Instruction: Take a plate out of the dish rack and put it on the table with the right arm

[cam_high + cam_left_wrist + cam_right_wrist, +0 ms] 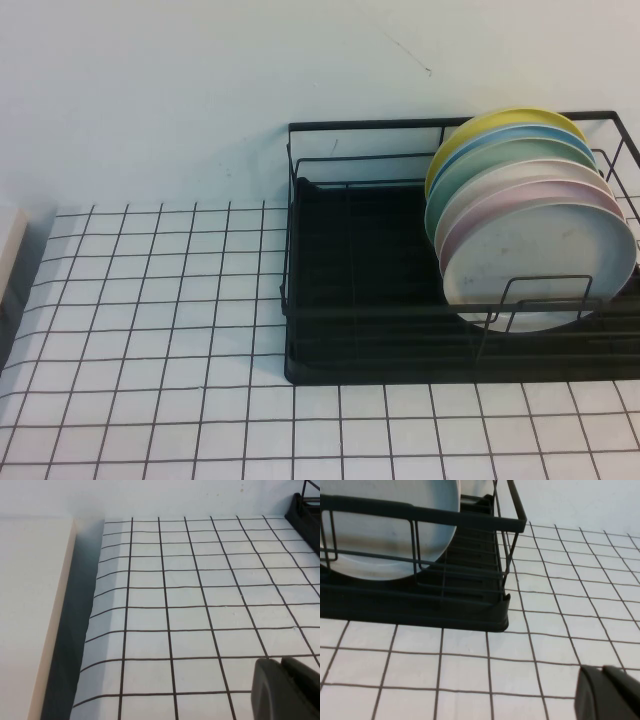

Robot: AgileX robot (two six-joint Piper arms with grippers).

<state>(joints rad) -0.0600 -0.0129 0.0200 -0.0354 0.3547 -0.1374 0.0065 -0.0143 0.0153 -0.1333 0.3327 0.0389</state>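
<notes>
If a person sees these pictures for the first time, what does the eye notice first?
First, the row of coloured plates standing upright at the right end of the dish rack, the plate foremost. The rack sits on the table. Neither arm shows from above; each wrist view shows only a dark part of its gripper: left gripper, right gripper.

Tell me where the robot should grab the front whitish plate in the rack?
Probably the plate's top rim, coming down from above. It stands on edge in the dish rack, wire loops cover its lower part, and a pink plate sits close behind. The right gripper and left gripper hang over the table.
</notes>
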